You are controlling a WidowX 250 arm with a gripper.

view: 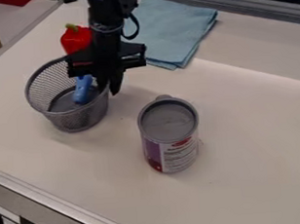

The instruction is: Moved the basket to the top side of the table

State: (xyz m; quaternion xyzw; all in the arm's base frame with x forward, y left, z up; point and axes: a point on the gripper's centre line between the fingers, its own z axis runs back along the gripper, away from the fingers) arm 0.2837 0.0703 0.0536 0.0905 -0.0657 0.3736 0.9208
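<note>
grey round mesh basket [81, 118] | black hand [109, 89] at its rim | folded cloth [170, 28]

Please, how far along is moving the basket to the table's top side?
Approach looks done: the claw is at the rim of the mesh basket. In hand: I cannot tell if it is gripped. Remaining: probably the move, as the basket stands nearer the camera than the red bell pepper and folded cloth.

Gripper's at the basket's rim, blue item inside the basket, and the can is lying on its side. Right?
Not quite: the camera view shows the can standing upright on the table. The gripper is at the rim of the basket, and the blue item is inside, as you say.
</note>
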